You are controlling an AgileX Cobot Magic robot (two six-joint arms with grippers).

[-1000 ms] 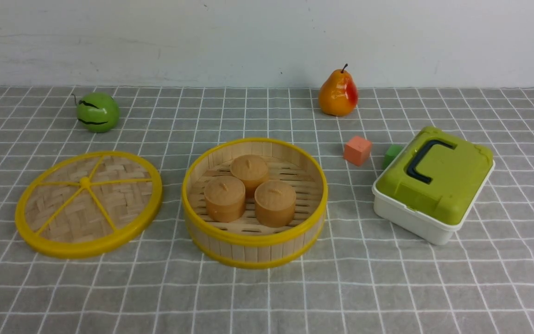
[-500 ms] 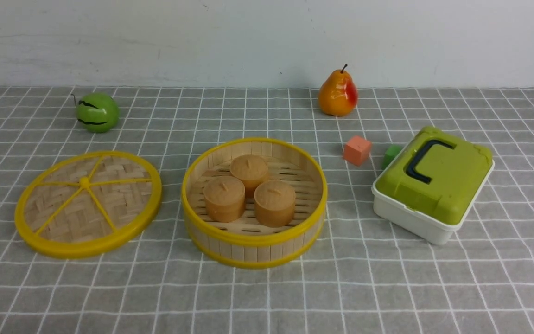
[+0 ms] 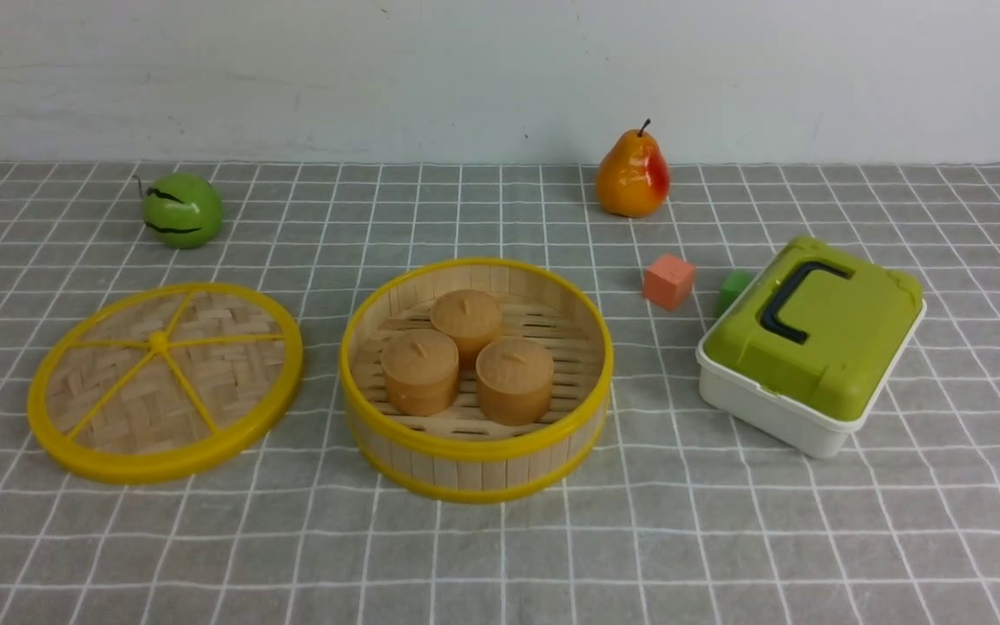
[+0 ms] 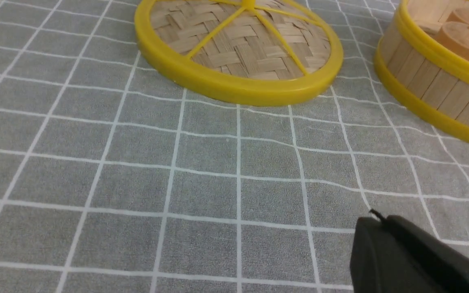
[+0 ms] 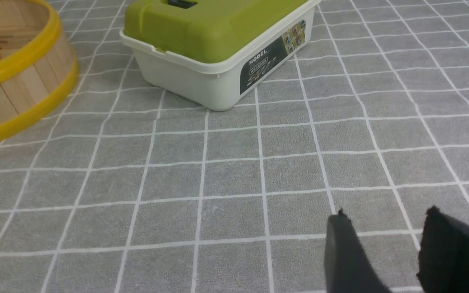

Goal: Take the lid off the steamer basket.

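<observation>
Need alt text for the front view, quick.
The lid lies flat on the checked cloth, left of the open steamer basket holding three brown buns. A green-lidded box, two cubes and a pear sit to the right; a green fruit back left.

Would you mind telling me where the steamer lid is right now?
In the front view the lid lies on the checked cloth on the robot's left, clear of the open steamer basket and nearer the camera than the green striped fruit.
</observation>
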